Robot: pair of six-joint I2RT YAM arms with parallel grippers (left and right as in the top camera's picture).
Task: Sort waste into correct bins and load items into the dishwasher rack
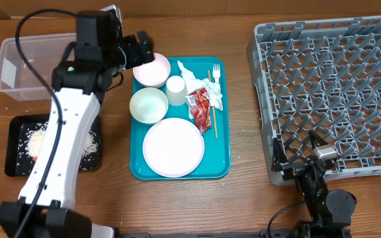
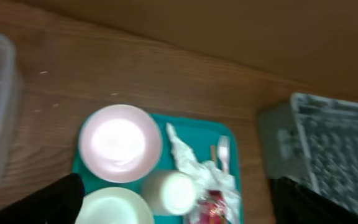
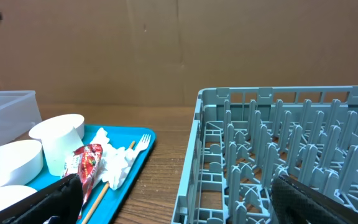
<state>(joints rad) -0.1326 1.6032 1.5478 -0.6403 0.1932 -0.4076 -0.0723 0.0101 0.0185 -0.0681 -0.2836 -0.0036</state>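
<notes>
Left gripper [image 1: 143, 51] fingers spread, empty, above pale bowl [image 1: 153, 71] on teal tray [image 1: 221, 153]; right gripper [image 1: 299, 151] spread, empty, beside dishwasher rack [image 1: 329, 92]; napkins [image 1: 192, 79] and wrapper [image 1: 200, 102] on teal tray; scraps [image 1: 35, 140] in black tray [image 1: 13, 166].

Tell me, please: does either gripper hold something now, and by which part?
Nothing is held. The left gripper is open near the pink bowl; the right gripper is open near the dishwasher rack.

Teal serving tray [image 1: 221, 149], white plate [image 1: 172, 147], red-and-white wrapper [image 1: 199, 106]; far right, the grey lattice rack [image 1: 336, 86] on a brown wood-grain desk [image 1: 177, 211].
</notes>
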